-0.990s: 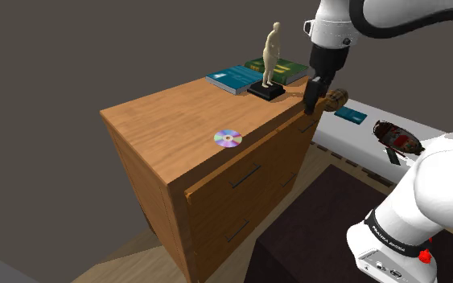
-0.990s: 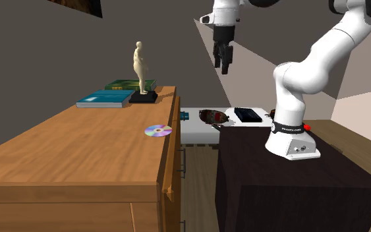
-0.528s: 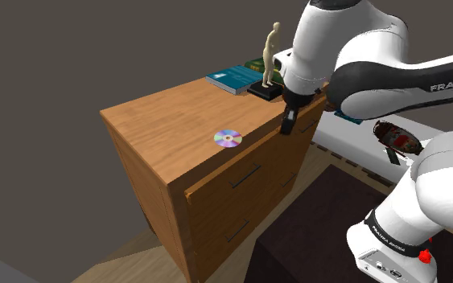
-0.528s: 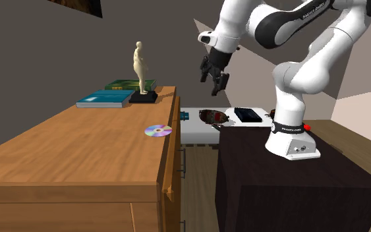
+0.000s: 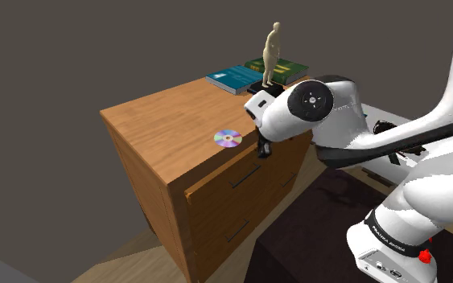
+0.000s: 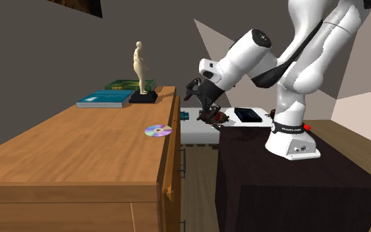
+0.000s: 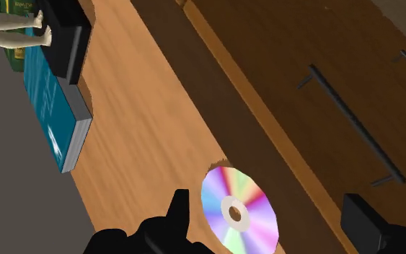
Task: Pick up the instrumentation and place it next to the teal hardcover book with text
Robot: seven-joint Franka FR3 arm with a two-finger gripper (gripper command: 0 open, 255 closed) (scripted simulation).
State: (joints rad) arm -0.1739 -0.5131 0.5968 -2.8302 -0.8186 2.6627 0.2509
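Gripper [image 5: 262,149] now sits low at the dresser's [image 5: 168,129] front edge, down from high overhead a second ago. Its jaws are wide apart and hold nothing. Disc [image 5: 228,137] lies flat on top at the gripper's 10 o'clock, with the book [image 5: 234,79] at the disc's 12 o'clock. This reads as the approach, and the pick is not begun.

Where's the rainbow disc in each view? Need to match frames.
Shoulder view: disc lies flat on the dresser top, near its front edge, about mid-picture.
Second exterior view: disc near the dresser top's right edge, left of centre.
Wrist view: disc seen between the open jaws, untouched, by the dresser's edge.
Shared landmark: teal book at the dresser's far end.
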